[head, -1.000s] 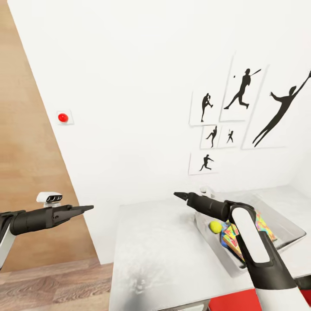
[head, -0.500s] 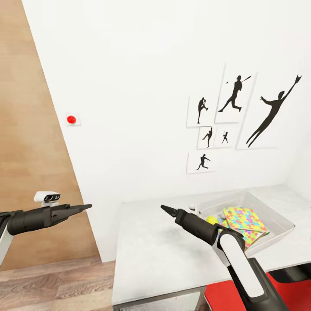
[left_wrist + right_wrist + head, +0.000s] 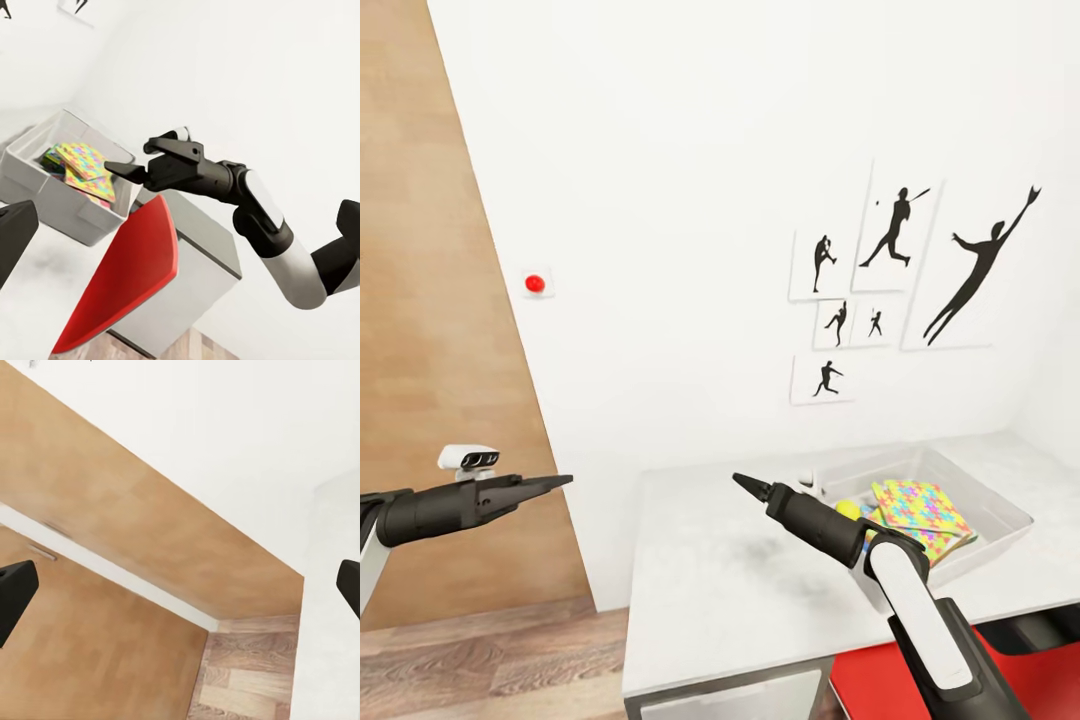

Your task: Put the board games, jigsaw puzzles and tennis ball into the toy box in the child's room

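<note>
The light-grey toy box stands on the pale table at the right, against the wall. A multicoloured jigsaw puzzle lies on top inside it, with more coloured flat things underneath that I cannot name. The tennis ball rests in the box's back-left corner. My right gripper hovers open over the table, left of the box, holding nothing. In the left wrist view the toy box and puzzle show beside the right gripper. My left gripper is open and empty, off the table's left end. The bed is out of view.
A red chair sits at the table's front, under my right arm. The white wall carries black sports pictures and a red round button. A wood panel and plank floor lie to the left.
The head view has drifted only slightly. My right gripper has drawn back from over the toy box's near end to the left over the bare table. The left arm stays put.
</note>
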